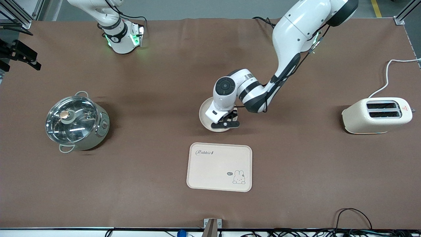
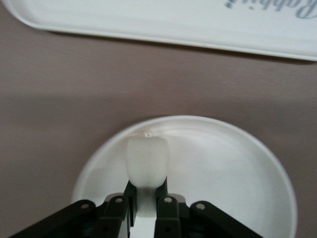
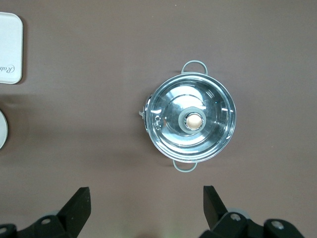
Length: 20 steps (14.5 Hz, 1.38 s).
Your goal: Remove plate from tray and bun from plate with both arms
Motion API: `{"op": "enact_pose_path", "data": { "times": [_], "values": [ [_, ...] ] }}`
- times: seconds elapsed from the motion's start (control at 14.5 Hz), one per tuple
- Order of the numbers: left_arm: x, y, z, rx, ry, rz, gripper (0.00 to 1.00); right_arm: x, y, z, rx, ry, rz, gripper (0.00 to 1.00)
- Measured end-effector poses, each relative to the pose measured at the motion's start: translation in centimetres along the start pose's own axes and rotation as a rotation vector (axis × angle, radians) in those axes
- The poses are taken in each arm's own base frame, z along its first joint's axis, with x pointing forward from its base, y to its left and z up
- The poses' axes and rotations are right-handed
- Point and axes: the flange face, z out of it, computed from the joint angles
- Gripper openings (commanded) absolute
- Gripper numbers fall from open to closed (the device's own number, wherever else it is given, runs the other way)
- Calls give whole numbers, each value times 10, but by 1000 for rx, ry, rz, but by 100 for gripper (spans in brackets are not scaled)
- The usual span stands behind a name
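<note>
Brown cloth covers the counter (image 1: 158, 184), and at its nine o'clock edge we see the lidded steel pot (image 1: 76, 121). The right claw (image 3: 146, 208) hangs over it, waiting, its fingers spread wide with nothing between them.

At the centre, the plate (image 1: 205, 116) already sits on the counter at twelve o'clock from the empty tray (image 1: 219, 167), apart from it. We judge the plate step done and the bun step in hand. The left claw (image 2: 146, 201) is down on the plate, clamped on the bun (image 2: 147, 161), which stands upright on the dish.

Next we would lift the bun straight up, clear the rim, and set it on bare cloth.

At three o'clock stands the toaster (image 1: 376, 115).
</note>
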Motion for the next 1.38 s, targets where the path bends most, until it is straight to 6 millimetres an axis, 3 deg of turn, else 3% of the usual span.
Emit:
{"op": "enact_pose_path", "data": {
  "times": [0.07, 0.21, 0.28, 0.34, 0.41, 0.48, 0.55, 0.62, 0.69, 0.83, 0.97, 1.1, 1.24, 1.38],
  "values": [
    [15, -21, -29, 10, -15, 24, 1, 0, 0, -1, 0, 3, -1, 100],
    [53, -87, -93, 3, -25, 82, 1, 0, -1, -2, -1, 5, -2, 100],
    [71, -126, -113, -2, -24, 101, 4, 0, -1, -2, -1, 5, -2, 100],
    [88, -166, -121, -9, -29, 116, 7, 0, 0, -2, 0, 3, -1, 100],
    [103, -206, -115, -19, -47, 129, 8, 0, 0, -2, 0, 2, 0, 100],
    [116, -243, -98, -34, -80, 144, 8, 0, 1, -1, 0, 2, 1, 100],
    [127, -275, -72, -60, -111, 160, 9, 0, 1, -1, 0, 1, 1, 100],
    [135, -297, -43, -91, -130, 175, 18, 0, 1, -1, 0, 1, 1, 100],
    [141, -311, -13, -124, -144, 185, 55, 0, 1, -1, 0, 0, 1, 100],
    [146, -317, 35, -180, -152, 194, 100, 0, 1, 0, 0, 0, 1, 100],
    [151, -311, 43, -202, -137, 197, 100, 1, 1, 0, 0, -1, 1, 100],
    [166, -311, 5, -201, -75, 203, 100, 1, 1, 0, 1, -1, 1, 100],
    [180, -319, -70, -169, 13, 203, 100, 1, 1, 0, 2, -4, 1, 100],
    [178, -330, -161, -113, 87, 197, 100, 0, 1, 1, 3, -7, 1, 100]
  ]
}}
